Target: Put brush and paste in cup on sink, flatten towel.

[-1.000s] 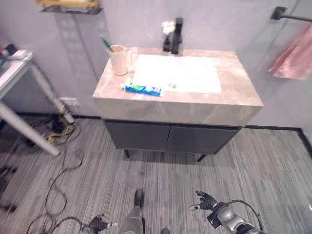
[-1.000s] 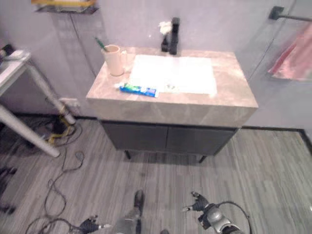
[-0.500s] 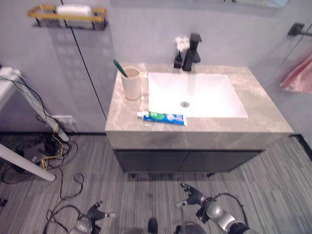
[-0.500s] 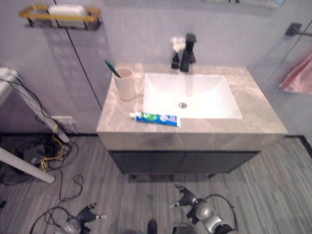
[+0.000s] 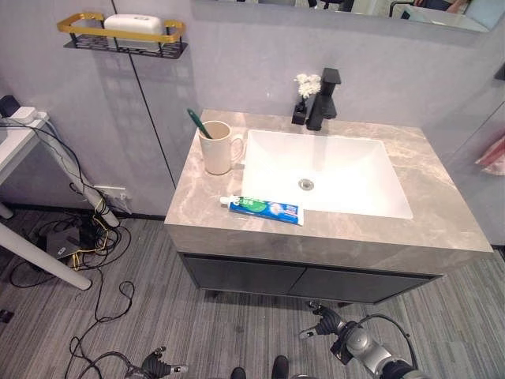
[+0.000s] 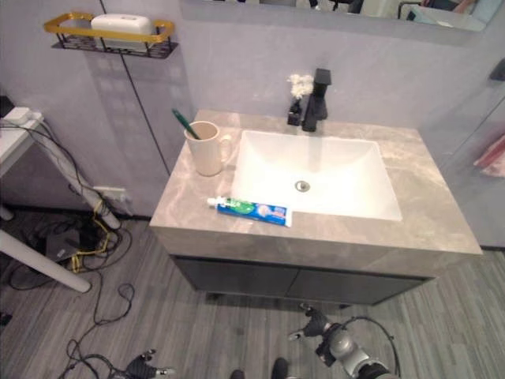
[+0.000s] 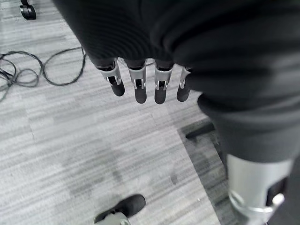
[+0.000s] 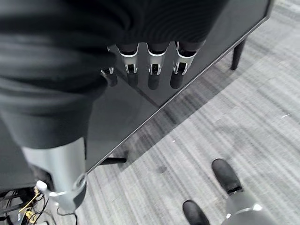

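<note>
A beige cup point(image 5: 223, 148) stands on the marble counter point(image 5: 442, 221) left of the white sink basin point(image 5: 347, 170), with a green toothbrush point(image 5: 196, 124) leaning in it. A blue and white toothpaste tube point(image 5: 267, 208) lies flat near the counter's front edge. The corner of a pink towel point(image 5: 494, 153) hangs at the far right. Both hands hang low over the floor, in front of the vanity. My left hand point(image 5: 155, 365) has straight fingers point(image 7: 136, 86) and holds nothing. My right hand point(image 5: 327, 325) is likewise open, its fingers point(image 8: 152, 70) close to the dark cabinet front.
A black faucet point(image 5: 323, 99) and a small white flower point(image 5: 304, 81) stand behind the basin. A wire wall shelf point(image 5: 126, 35) holds a white block. A white table point(image 5: 17, 138) and loose cables point(image 5: 75, 245) are at the left. Dark cabinet doors point(image 5: 304, 279) sit under the counter.
The camera has shifted, so the vanity now sits lower and the towel has slid to the right edge. Cup, brush and tube rest where they were. Both hands stay low and open.
</note>
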Robot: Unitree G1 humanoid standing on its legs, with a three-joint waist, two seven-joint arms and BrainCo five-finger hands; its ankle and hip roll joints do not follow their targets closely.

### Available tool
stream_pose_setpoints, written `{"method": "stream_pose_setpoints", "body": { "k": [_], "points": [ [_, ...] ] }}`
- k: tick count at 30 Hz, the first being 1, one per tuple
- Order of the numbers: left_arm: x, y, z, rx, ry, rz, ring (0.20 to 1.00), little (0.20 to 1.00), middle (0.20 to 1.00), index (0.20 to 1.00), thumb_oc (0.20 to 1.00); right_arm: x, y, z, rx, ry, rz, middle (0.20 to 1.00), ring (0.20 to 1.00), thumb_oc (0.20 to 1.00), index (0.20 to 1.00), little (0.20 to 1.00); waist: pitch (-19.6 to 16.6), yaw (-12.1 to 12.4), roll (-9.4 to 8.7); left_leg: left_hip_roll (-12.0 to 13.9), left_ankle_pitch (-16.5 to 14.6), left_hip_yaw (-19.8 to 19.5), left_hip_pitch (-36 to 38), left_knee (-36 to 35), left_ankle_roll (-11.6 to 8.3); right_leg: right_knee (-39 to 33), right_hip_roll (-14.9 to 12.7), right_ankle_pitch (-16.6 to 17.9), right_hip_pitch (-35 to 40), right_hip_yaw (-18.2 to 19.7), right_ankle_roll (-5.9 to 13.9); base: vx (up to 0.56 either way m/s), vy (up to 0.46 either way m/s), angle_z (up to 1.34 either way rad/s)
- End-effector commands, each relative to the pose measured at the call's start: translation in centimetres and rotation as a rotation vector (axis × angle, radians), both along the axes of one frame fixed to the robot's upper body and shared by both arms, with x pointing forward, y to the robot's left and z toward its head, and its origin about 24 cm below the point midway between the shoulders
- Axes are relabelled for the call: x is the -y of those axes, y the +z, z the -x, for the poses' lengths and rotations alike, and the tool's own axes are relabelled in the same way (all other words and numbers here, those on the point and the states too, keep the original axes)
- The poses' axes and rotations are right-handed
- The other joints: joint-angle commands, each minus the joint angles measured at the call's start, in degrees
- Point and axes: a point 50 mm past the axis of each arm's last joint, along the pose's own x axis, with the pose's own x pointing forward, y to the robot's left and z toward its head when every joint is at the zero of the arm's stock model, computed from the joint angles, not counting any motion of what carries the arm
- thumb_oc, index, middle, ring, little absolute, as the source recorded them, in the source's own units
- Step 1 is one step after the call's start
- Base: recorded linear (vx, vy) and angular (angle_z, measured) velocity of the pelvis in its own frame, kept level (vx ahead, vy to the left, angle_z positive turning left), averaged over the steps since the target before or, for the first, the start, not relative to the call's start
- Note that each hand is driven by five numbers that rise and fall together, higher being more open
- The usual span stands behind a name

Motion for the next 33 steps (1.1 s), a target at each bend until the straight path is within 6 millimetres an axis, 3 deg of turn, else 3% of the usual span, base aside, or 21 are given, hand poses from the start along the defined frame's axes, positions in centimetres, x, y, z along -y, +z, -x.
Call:
{"method": "stream_pose_setpoints", "body": {
  "k": [1, 6, 11, 12, 15, 20, 21, 24, 29, 33],
  "points": [
    [-0.5, 0.4, -1.3, 0.029, -0.012, -0.035, 1.000, 1.000, 1.000, 1.000, 1.000, 0.8, 1.0, -1.0, 0.059, 0.028, 0.023, 1.000, 1.000, 1.000, 1.000, 1.000, -1.27, -0.02, -0.76, 6.90, 2.54, -1.39, -2.58, 0.58, -5.87, 2.34, -4.63, 1.03, -0.22, 1.41, 6.78, 0.03, 0.112, -0.05],
    [-0.9, 0.7, -1.4, 0.037, -0.045, -0.052, 1.000, 1.000, 1.000, 1.000, 1.000, 0.6, 1.0, -1.0, 0.058, 0.042, 0.015, 1.000, 1.000, 1.000, 1.000, 1.000, -0.77, -0.11, -0.31, 5.45, 1.41, -0.86, -2.28, 1.27, -4.81, 3.80, -5.92, 1.93, -0.98, 3.12, 7.63, -0.02, 0.122, -0.06],
    [-1.8, 1.5, -2.7, 0.095, -0.085, -0.075, 1.000, 1.000, 1.000, 1.000, 1.000, -0.5, 1.8, -1.7, 0.097, 0.145, 0.019, 1.000, 1.000, 1.000, 1.000, 1.000, 1.24, -0.64, 0.44, 4.43, 2.05, -1.75, -3.15, 1.65, -3.51, 10.58, -5.30, 1.76, -4.27, 8.86, 8.44, -0.07, 0.067, -0.27],
    [-2.1, 1.8, -2.9, 0.122, -0.083, -0.088, 1.000, 1.000, 1.000, 1.000, 1.000, -0.9, 2.4, -2.6, 0.132, 0.183, 0.037, 1.000, 1.000, 1.000, 1.000, 1.000, 1.85, 1.23, 0.95, 5.71, 2.60, -0.71, -3.53, 0.97, -4.12, 7.68, -8.66, 2.80, -4.23, 4.25, 8.55, -0.07, -0.095, -0.02],
    [-2.2, 2.1, -3.2, 0.141, -0.101, -0.093, 1.000, 1.000, 1.000, 1.000, 1.000, -0.9, 2.6, -2.5, 0.140, 0.184, 0.025, 1.000, 1.000, 1.000, 1.000, 1.000, 1.34, 1.43, 0.33, 6.12, 2.55, -0.97, -3.93, 0.91, -4.70, 4.92, -8.96, 2.81, -2.99, 4.03, 8.58, 0.00, -0.091, -0.30],
    [-2.5, 2.7, -3.8, 0.176, -0.158, -0.115, 1.000, 1.000, 1.000, 1.000, 1.000, -0.3, 2.7, -2.1, 0.141, 0.208, 0.043, 1.000, 1.000, 1.000, 1.000, 1.000, 0.78, 1.68, -0.36, 8.81, 3.76, -2.84, -4.55, 0.32, -6.99, 1.91, -6.54, 1.75, -1.51, 2.70, 7.75, 0.05, -0.182, 0.23],
    [-2.4, 3.7, -4.7, 0.254, -0.203, -0.123, 1.000, 1.000, 1.000, 1.000, 1.000, 1.7, 2.9, -1.4, 0.140, 0.141, 0.062, 1.000, 1.000, 1.000, 1.000, 1.000, -0.08, 1.19, -0.35, 10.77, 5.69, -3.65, -3.84, -2.66, -8.11, 0.55, -5.39, 1.35, -0.49, 0.69, 7.39, 0.12, -0.240, 0.59],
    [-2.4, 4.8, -5.4, 0.334, -0.247, -0.141, 1.000, 1.000, 1.000, 1.000, 1.000, 2.9, 2.5, -1.0, 0.124, 0.051, 0.064, 1.000, 1.000, 1.000, 1.000, 1.000, -0.49, 1.52, 0.27, 11.22, 6.19, -3.26, -3.37, -3.81, -8.54, -0.90, -5.43, 1.70, 0.22, 0.27, 7.60, 0.07, -0.072, 0.33],
    [-3.8, 6.7, -4.8, 0.401, -0.287, -0.187, 1.000, 1.000, 1.000, 1.000, 1.000, 3.4, 2.1, -0.6, 0.112, -0.054, 0.028, 1.000, 1.000, 1.000, 1.000, 1.000, -0.87, 2.42, 0.90, 11.22, 5.99, -2.70, -2.66, -4.43, -8.74, -2.31, -5.86, 2.24, 1.12, 0.32, 7.97, 0.05, 0.009, -0.04],
    [-5.7, 9.9, -4.5, 0.482, -0.367, -0.262, 1.000, 1.000, 1.000, 1.000, 1.000, 3.5, 1.6, -0.4, 0.089, -0.079, 0.030, 1.000, 1.000, 1.000, 1.000, 1.000, -1.11, 3.71, 1.53, 10.96, 5.64, -2.23, -2.61, -4.80, -8.73, -2.70, -6.50, 2.54, 0.89, 0.67, 8.35, 0.04, 0.024, -0.09]
  ]
}}
